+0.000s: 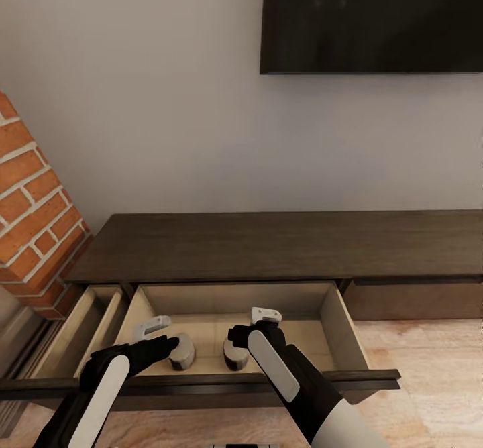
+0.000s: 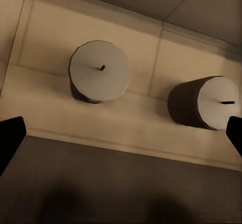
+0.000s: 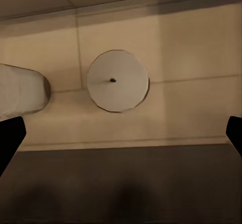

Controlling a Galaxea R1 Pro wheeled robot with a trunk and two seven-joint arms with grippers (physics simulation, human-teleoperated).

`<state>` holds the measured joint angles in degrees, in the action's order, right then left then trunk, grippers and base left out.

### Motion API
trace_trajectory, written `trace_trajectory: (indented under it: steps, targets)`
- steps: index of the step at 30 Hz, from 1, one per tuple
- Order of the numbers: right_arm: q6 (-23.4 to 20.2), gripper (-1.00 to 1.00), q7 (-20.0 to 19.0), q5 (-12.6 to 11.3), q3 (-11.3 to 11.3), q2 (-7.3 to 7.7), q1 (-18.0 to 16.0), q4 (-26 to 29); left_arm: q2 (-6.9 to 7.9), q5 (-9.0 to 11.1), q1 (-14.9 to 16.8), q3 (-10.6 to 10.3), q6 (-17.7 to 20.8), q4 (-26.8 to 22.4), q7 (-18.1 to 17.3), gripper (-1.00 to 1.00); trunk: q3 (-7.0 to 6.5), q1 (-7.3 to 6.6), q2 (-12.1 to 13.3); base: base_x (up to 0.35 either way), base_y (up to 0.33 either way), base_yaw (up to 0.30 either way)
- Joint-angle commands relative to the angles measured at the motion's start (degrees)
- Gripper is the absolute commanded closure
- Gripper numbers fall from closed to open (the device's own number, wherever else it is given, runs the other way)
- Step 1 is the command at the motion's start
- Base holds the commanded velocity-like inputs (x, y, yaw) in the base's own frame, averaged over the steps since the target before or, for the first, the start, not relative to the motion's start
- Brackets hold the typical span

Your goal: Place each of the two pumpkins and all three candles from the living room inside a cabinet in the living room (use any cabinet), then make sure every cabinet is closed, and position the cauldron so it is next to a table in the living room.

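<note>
The long dark-brown cabinet (image 1: 282, 247) has its middle drawer (image 1: 345, 330) pulled out, pale beige inside. Two cream-white candles lie on the drawer floor: the left candle (image 1: 182, 353) (image 2: 99, 71) (image 3: 20, 90) and the right candle (image 1: 232, 355) (image 2: 204, 103) (image 3: 117, 80). My left gripper (image 1: 164, 345) (image 2: 121, 136) hovers open over the drawer's front edge, just above the left candle. Above the right candle my right gripper (image 1: 241, 334) (image 3: 121, 136) is also open, nothing between its fingers. Pumpkins, cauldron and a third candle are out of view.
A second drawer (image 1: 80, 330) stands open at the cabinet's left end, beside a red brick column (image 1: 33, 220). The right drawer front (image 1: 416, 300) is shut. A dark TV (image 1: 372, 19) hangs on the wall above. Pale wood floor (image 1: 429, 374) lies to the right.
</note>
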<state>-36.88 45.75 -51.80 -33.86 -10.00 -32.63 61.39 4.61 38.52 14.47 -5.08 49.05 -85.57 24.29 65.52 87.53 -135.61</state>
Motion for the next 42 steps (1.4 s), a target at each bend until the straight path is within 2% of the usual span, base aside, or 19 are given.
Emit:
trace_trajectory:
  steps: [1, 18, 42]
  targets:
    - [-0.13, -1.00, 0.46, -0.41, -0.07, 0.00, -0.04, 0.05, 0.05, 0.59, 0.03, -0.10, 0.08, -0.05, 0.61, -1.00, -0.14, -0.25, 0.39, -0.098, 0.000, 0.000]
    - [-0.04, -1.00, 0.39, -0.41, -0.07, 0.00, -0.06, 0.05, 0.07, 0.59, 0.03, 0.06, 0.08, -0.07, 0.60, -1.00, -3.19, -3.99, 7.21, -0.070, 0.000, 0.000]
    - [-0.04, -1.00, 0.39, -0.41, -0.07, 0.00, 0.02, 0.05, 0.07, 0.60, 0.03, 0.07, 0.08, -0.04, 0.60, -1.00, -7.50, -9.26, 16.84, -0.003, 0.000, 0.000]
